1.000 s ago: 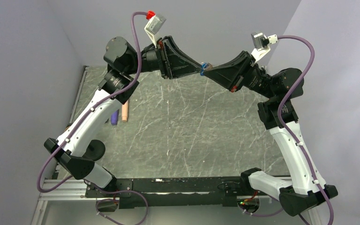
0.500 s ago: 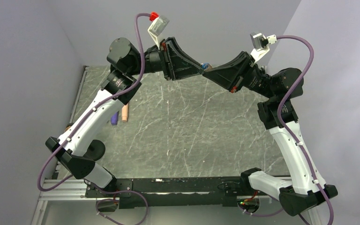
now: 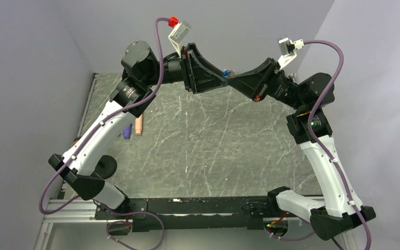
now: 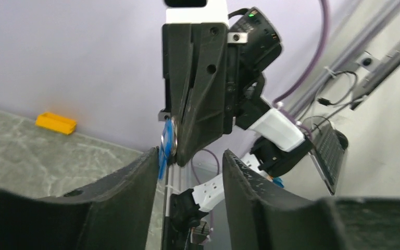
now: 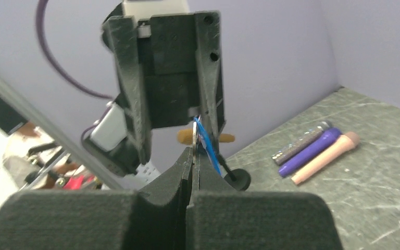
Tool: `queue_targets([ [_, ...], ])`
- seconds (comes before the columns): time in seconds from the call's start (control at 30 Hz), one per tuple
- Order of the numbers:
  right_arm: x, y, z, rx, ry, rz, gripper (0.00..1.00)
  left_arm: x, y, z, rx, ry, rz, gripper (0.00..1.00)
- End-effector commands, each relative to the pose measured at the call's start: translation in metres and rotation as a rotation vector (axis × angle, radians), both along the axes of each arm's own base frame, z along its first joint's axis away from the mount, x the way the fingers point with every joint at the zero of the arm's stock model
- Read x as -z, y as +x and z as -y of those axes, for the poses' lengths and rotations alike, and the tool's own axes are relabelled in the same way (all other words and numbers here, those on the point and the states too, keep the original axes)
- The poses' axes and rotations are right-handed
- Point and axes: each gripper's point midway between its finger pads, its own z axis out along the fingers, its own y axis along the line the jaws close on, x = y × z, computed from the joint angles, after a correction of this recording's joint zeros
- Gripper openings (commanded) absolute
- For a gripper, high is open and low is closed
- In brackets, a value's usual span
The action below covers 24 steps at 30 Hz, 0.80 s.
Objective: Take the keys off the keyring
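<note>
Both arms are raised and their grippers meet tip to tip high above the table. My right gripper (image 3: 231, 81) (image 5: 192, 154) is shut on the thin silvery keyring (image 5: 195, 136). The blue-headed key (image 5: 208, 147) hangs at the ring beside its fingertips. It also shows as a blue speck in the top view (image 3: 227, 71) and in the left wrist view (image 4: 166, 145). My left gripper (image 3: 224, 79) (image 4: 190, 156) is open. Its left finger (image 4: 135, 182) stands right next to the blue key, and the right gripper's tips sit just above the gap between its fingers.
Brown glittery (image 5: 302, 141), purple (image 5: 312, 152) and peach (image 5: 325, 156) cylinders lie side by side on the grey marbled table (image 3: 213, 140) at its left edge. A black round disc (image 3: 105, 166) sits near the left arm's base. A yellow block (image 4: 56, 123) lies by the wall.
My left gripper has barely moved, still close to the right gripper's tips. The right gripper stays shut on the ring, shifted slightly.
</note>
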Motion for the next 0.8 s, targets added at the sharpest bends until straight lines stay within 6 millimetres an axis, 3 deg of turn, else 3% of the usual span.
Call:
queue_targets([
  [0.0,-0.009,0.019,0.02,0.223,-0.008,-0.036,0.0,0.01,0.003,-0.017,-0.13,0.055,-0.011,0.55],
  [0.3,0.031,0.041,0.009,0.189,-0.012,-0.462,0.0,0.042,-0.009,-0.027,-0.088,-0.118,-0.249,0.61],
  [0.37,0.056,0.049,0.01,0.222,-0.058,-0.648,0.0,0.047,-0.003,-0.03,-0.113,-0.171,-0.305,0.62],
  [0.43,0.09,0.056,0.005,0.201,-0.124,-0.862,0.0,0.064,0.015,-0.031,-0.2,-0.185,-0.404,0.62],
  [0.53,0.129,0.049,-0.006,0.095,-0.185,-1.094,0.0,0.078,0.023,-0.036,-0.26,-0.235,-0.479,0.65],
  [0.63,0.144,0.051,-0.004,0.129,-0.179,-1.144,0.0,0.085,0.025,-0.036,-0.275,-0.239,-0.512,0.65],
  [0.77,0.15,0.053,-0.005,0.118,-0.191,-1.143,0.0,0.09,0.027,-0.029,-0.283,-0.212,-0.55,0.65],
])
